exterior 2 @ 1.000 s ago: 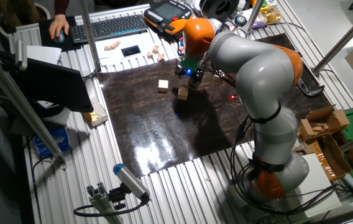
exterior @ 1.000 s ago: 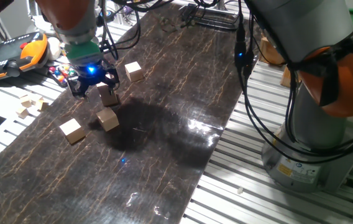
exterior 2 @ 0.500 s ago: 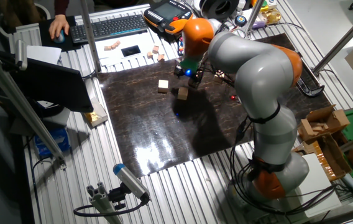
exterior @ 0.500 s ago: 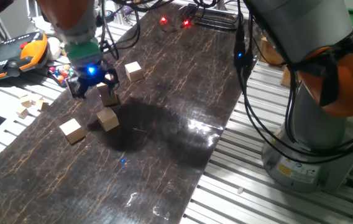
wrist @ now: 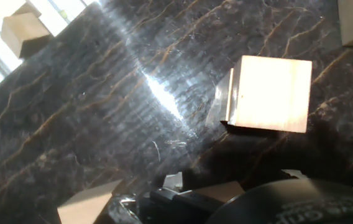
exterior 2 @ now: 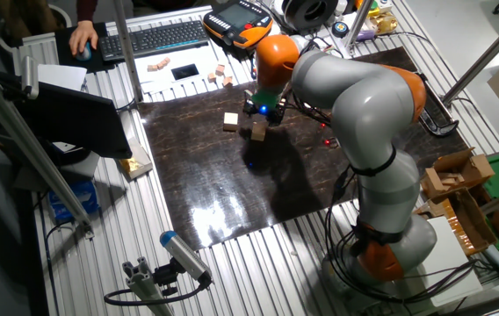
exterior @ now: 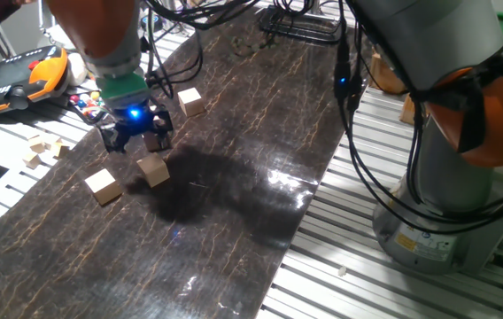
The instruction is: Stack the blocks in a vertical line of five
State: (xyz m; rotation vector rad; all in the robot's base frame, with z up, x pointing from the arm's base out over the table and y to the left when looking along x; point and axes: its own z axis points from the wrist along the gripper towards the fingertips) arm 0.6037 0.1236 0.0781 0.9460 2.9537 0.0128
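Fingers (exterior: 134, 135) hung low over the dark surface (exterior: 234, 177), open over a block (exterior: 151, 137) resting on the marbled top. Just below and beside that block sat a second block (exterior: 153, 168) on the surface, not touching it. Farther toward the near-left edge lay a third block (exterior: 102, 185), and behind the fingers a fourth (exterior: 189, 101), all well apart. Seen from the other fixed view as the orange-jointed arm (exterior 2: 355, 96) bent over the far half of the surface, with a block (exterior 2: 230, 121) beside it and another (exterior 2: 258, 132) under the blue light. From the hand view, looked down on one block (wrist: 268, 93) lying flat on the glossy top, slightly offset to the right. Small pale bits (exterior: 39, 149) lay on the slatted frame at the left, near a pendant (exterior: 21, 78).
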